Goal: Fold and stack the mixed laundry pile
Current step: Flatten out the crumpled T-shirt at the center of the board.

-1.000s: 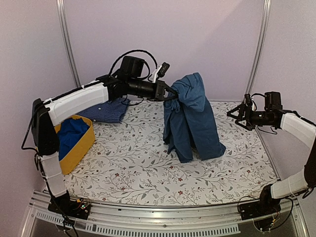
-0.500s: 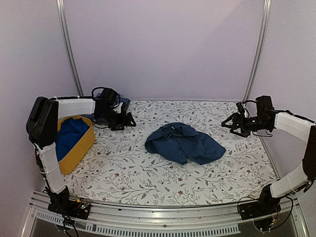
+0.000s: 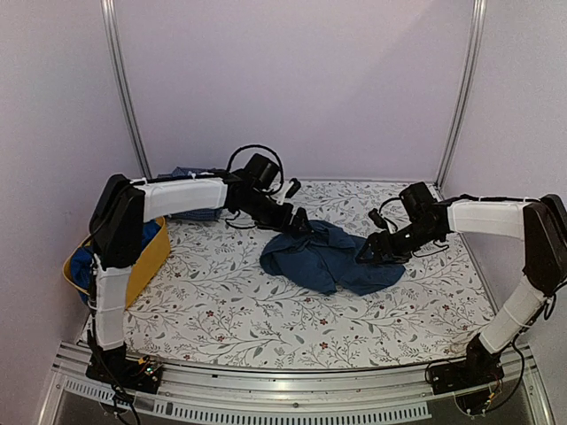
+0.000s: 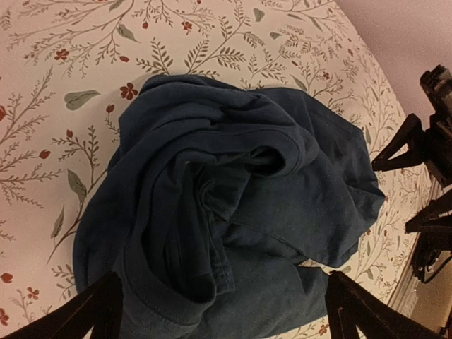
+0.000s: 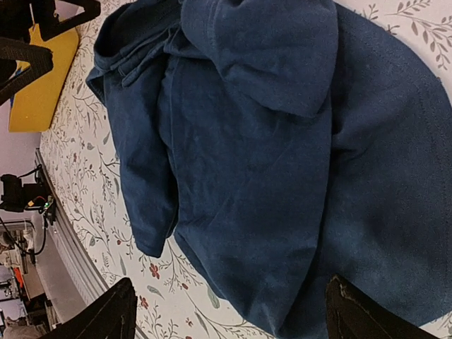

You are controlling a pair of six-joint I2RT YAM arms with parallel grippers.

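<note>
A dark navy-teal garment point(image 3: 328, 258) lies crumpled on the floral table, its collar and folds showing in the left wrist view point(image 4: 233, 198). My left gripper point(image 3: 297, 221) hovers open over its far left edge, the cloth below the spread jaws point(image 4: 226, 318) and not pinched. At the garment's right edge, my right gripper point(image 3: 372, 251) is open too, with cloth point(image 5: 282, 141) and bare table between its jaws point(image 5: 229, 314). A checked blue shirt point(image 3: 199, 213) lies at the back left, mostly hidden by the left arm. A royal-blue piece point(image 3: 78, 264) sits in the tub.
The yellow tub point(image 3: 151, 257) stands at the table's left edge, partly behind the left arm, and also shows in the right wrist view point(image 5: 42, 78). Metal posts point(image 3: 124, 88) rise at the back corners. A metal rail point(image 3: 283, 385) runs along the near edge.
The left gripper let go of the hanging garment, which dropped into a heap. That arm swung left, then came back over it. The right arm moved in to the garment's right edge.
</note>
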